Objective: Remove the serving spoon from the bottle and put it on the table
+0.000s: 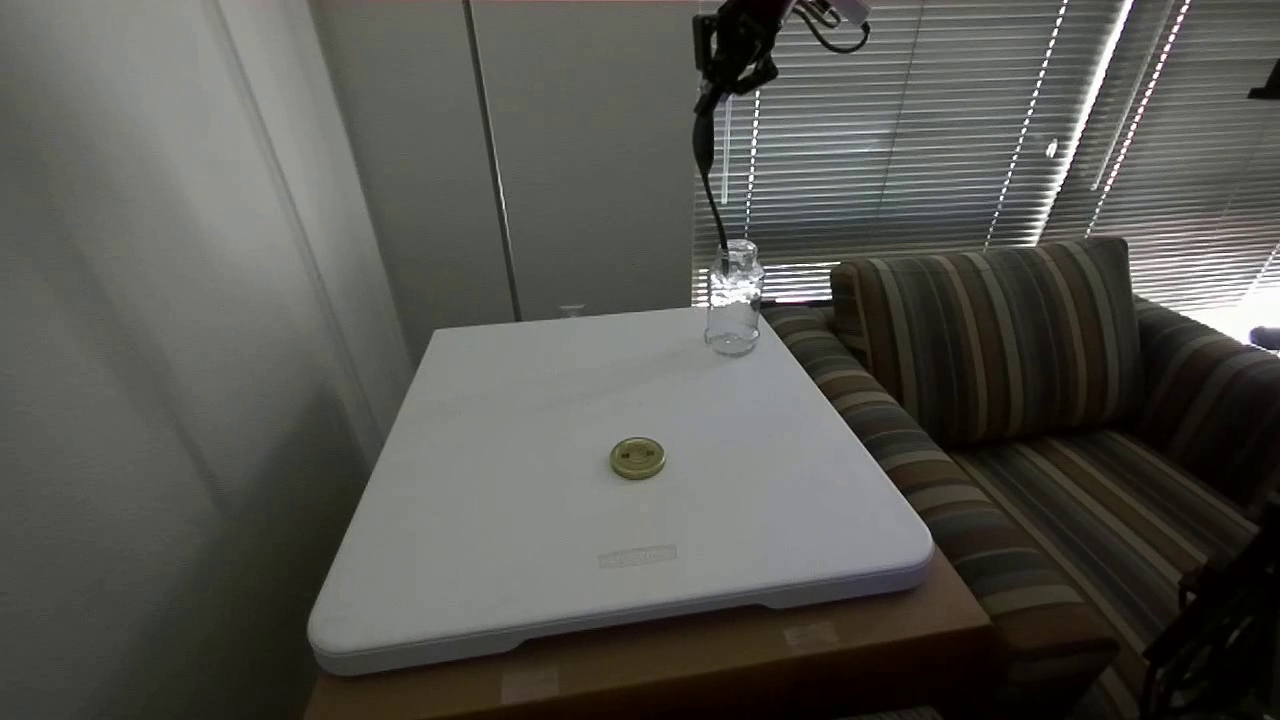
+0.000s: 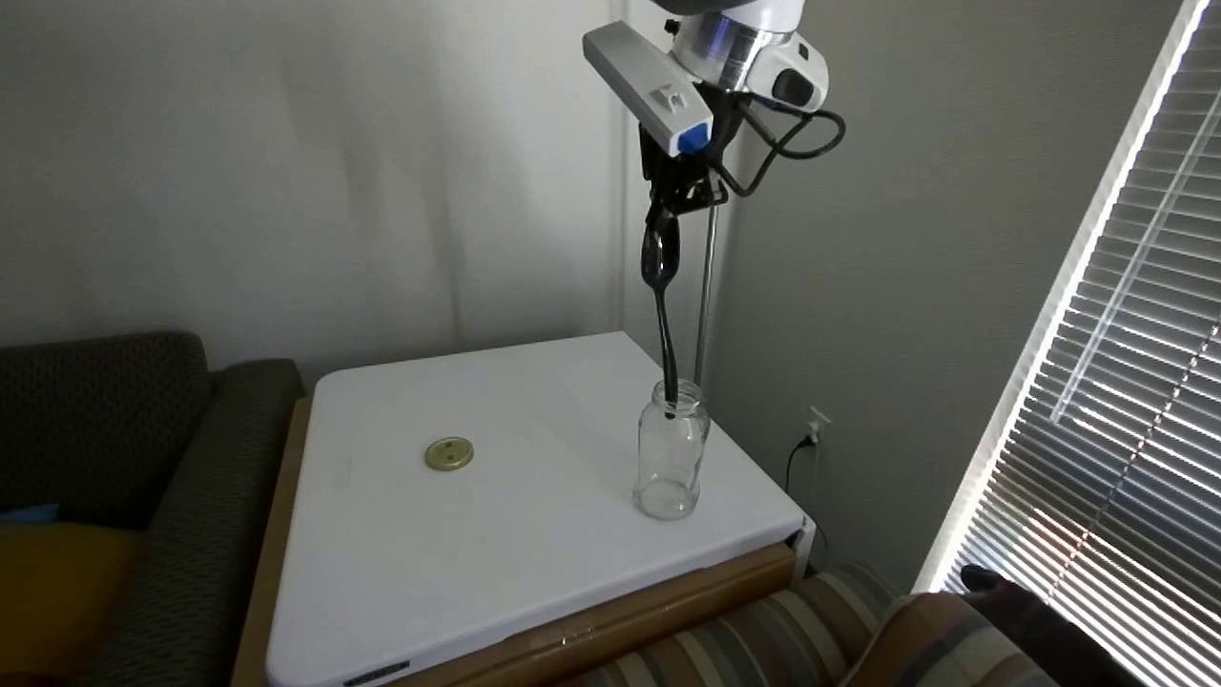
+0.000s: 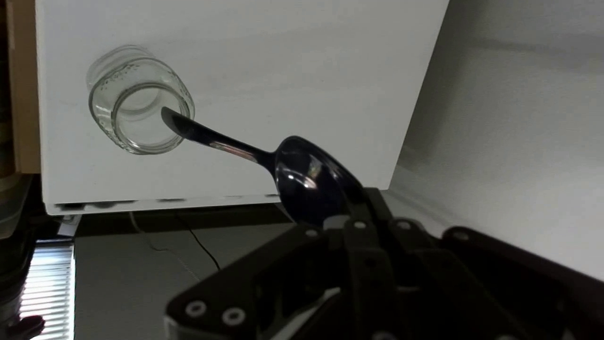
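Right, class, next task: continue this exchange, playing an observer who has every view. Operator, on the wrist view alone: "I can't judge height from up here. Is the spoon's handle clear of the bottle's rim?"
Observer: Not quite. In both exterior views, the serving spoon has its handle end just below the rim of the bottle.
Operator: Understood. Does anything lie outside my picture?
Observer: Yes, in both exterior views a round olive-green disc lies flat on the table.

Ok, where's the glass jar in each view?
In an exterior view: glass jar, upper half, just right of centre.
In an exterior view: glass jar, lower half, just right of centre.
Wrist view: glass jar, upper left.
Shared landmark: black spoon, handle tip at the jar's mouth.
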`<state>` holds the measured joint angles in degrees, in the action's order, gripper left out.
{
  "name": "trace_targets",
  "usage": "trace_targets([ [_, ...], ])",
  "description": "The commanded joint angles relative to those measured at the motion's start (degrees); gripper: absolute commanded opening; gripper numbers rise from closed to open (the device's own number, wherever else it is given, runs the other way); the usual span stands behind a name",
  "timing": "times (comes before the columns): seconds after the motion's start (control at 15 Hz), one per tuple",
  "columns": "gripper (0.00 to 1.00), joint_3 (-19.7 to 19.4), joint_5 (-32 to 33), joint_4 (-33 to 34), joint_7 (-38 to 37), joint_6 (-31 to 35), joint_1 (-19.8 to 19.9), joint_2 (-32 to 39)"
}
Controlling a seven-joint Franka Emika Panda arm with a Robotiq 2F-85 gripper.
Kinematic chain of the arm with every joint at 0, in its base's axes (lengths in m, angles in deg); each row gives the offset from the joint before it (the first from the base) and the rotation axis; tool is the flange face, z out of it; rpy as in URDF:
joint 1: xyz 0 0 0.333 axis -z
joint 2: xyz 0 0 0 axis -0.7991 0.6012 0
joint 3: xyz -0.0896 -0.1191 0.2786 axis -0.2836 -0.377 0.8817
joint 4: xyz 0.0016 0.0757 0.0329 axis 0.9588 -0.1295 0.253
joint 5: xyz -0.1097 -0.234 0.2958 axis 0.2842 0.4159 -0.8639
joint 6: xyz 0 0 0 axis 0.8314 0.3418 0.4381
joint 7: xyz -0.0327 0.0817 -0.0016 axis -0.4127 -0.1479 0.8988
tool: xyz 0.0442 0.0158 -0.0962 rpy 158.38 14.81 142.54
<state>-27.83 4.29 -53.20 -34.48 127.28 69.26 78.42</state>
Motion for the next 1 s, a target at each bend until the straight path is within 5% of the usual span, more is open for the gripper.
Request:
trace_targets([
  [0.0,0.01,1.3,-3.1,-2.0,1.7,0.5,2.0,-1.8],
  [0.67,0.01,0.2,-0.4,-3.9,2.8,-2.5,0.1,-12.3],
  [0.93,0.01,0.1,4.0,-1.4,6.6,-9.4,-3.2,-13.2],
])
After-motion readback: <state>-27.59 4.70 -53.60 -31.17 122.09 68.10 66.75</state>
